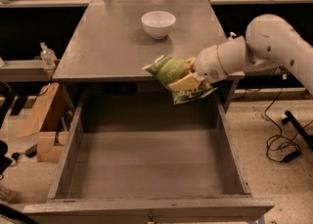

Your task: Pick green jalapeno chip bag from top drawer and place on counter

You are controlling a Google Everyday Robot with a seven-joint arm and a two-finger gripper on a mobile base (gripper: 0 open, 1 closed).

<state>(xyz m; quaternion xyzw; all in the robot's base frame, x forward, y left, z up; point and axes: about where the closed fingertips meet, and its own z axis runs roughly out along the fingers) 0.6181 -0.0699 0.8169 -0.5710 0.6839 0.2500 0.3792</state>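
A grey wooden counter [107, 47] tops the frame, its deep grey top drawer [146, 164] open below. Mid-frame, the gripper [188, 78] clamps the crinkled green jalapeno chip bag [166, 69] at the counter's front edge.

Tally:
- green chip bag [168, 69]: 1
- white bowl [158, 24]: 1
- table [107, 47]: 1, grey
- drawer [146, 164]: 1, pulled open
- robot arm [276, 42]: 1, white
- gripper [188, 78]: 1, at the table's front edge above the back of the drawer, jaws clamped on the bag
- clear bottle [47, 54]: 1, on the left
- cardboard box [36, 115]: 1, on the left
- black cables [281, 145]: on the floor at right, number unclear
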